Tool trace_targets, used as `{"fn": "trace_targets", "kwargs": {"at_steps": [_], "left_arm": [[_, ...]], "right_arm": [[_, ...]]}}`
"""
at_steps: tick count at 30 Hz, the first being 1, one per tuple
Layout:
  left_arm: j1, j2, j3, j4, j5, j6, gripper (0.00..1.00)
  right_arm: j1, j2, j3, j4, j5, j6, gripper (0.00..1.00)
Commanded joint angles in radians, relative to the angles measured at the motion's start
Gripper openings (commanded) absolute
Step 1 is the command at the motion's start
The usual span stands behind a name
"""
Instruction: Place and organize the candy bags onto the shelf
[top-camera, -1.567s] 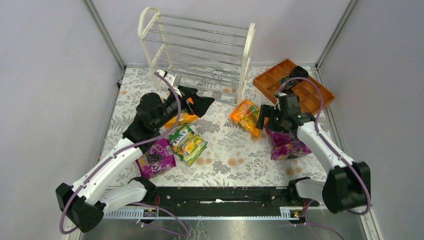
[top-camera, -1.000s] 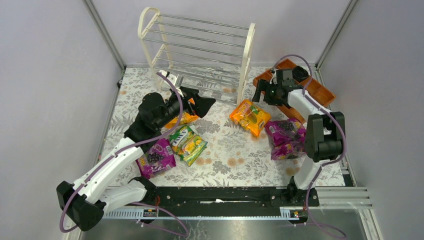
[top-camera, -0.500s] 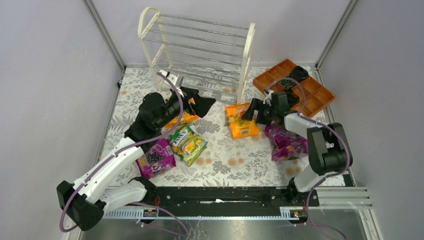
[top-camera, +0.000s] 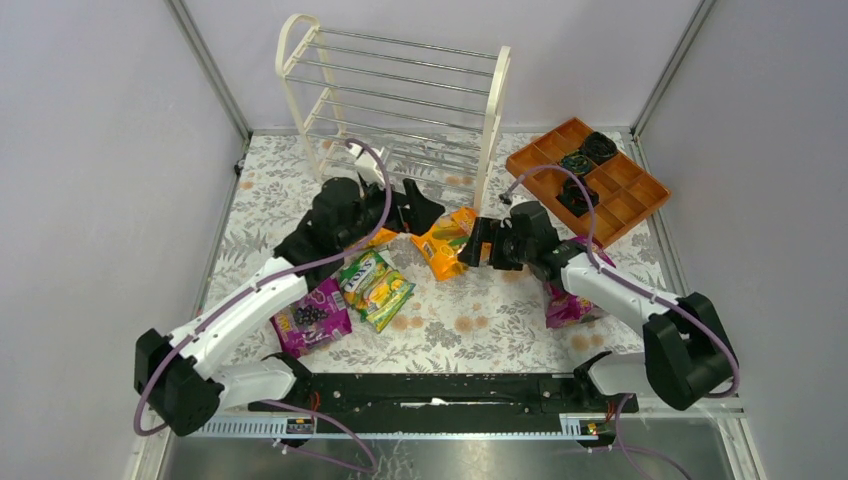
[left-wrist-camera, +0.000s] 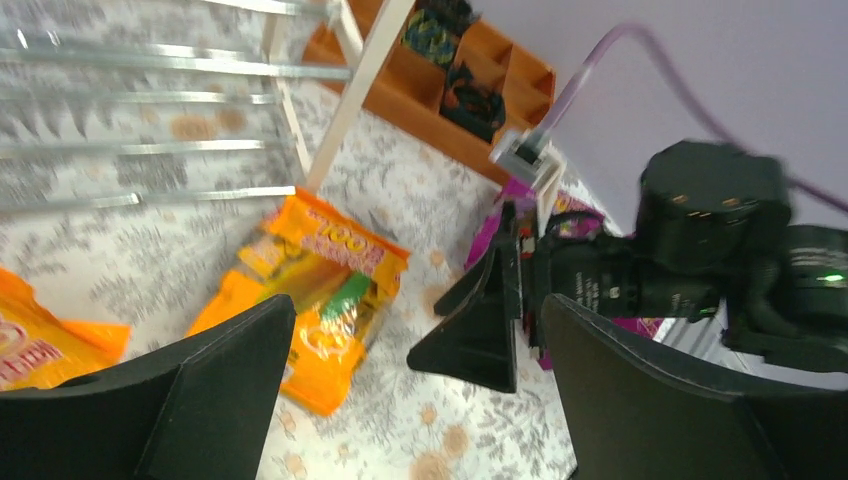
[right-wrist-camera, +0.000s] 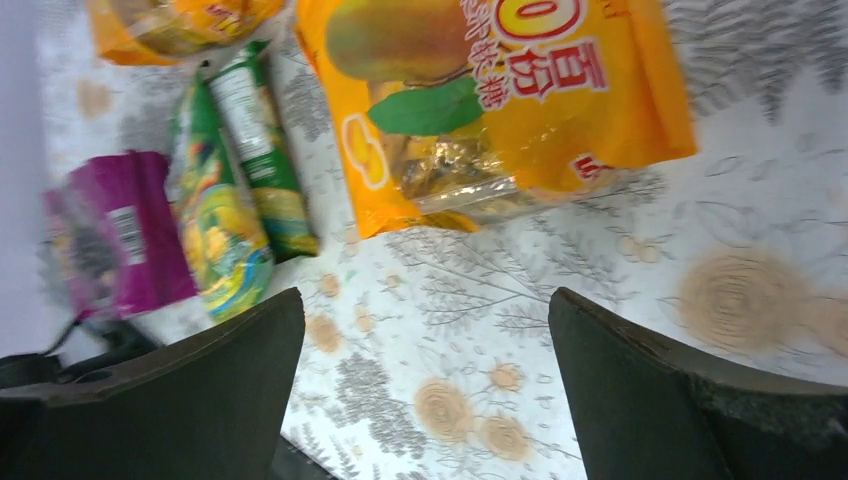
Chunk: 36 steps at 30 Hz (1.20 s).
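A purple bag (top-camera: 312, 318) and a green-yellow pair (top-camera: 376, 284) lie flat at the left. The left gripper (top-camera: 424, 208), fingers spread wide and holding nothing, hangs above a partly hidden orange bag (top-camera: 376, 238). Just right of it the middle orange bag (top-camera: 445, 243) lies flat between both grippers. The right gripper (top-camera: 478, 244), equally spread and empty, faces that bag's right edge, perhaps touching it. Further right lie purple pouches (top-camera: 568, 305). The shelf (top-camera: 400, 95) stands at the back of the floral cloth (top-camera: 470, 320), an orange tray (top-camera: 628, 175) to its right and grey walls (top-camera: 100, 150) around.
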Motion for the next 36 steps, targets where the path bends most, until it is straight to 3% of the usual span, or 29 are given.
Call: {"fn": "trace_targets", "kwargs": {"at_steps": [1, 9, 16, 18, 25, 32, 36], "left_arm": [[-0.005, 0.013, -0.014, -0.048, 0.036, -0.122, 0.99], [0.064, -0.178, -0.164, -0.227, -0.128, -0.199, 0.99], [0.174, -0.18, -0.227, -0.274, 0.004, -0.284, 0.99], [0.207, -0.172, -0.255, -0.234, 0.082, -0.328, 0.99], [0.268, -0.078, -0.342, -0.038, 0.323, -0.499, 0.98], [0.272, -0.027, -0.38, 0.057, 0.393, -0.552, 0.99], [0.275, -0.018, -0.392, 0.069, 0.403, -0.563, 0.99]], "right_arm": [[0.106, -0.028, 0.148, -0.301, 0.311, -0.229, 0.98], [0.267, 0.057, 0.207, -0.265, 0.454, -0.191, 0.9], [0.35, 0.216, 0.278, -0.215, 0.457, -0.047, 0.74], [0.354, 0.225, 0.262, -0.179, 0.461, 0.034, 0.73], [0.376, 0.235, 0.107, 0.136, 0.469, 0.208, 0.71], [0.375, 0.307, 0.081, 0.258, 0.523, 0.245, 0.66], [0.376, 0.325, 0.061, 0.315, 0.565, 0.244, 0.58]]}}
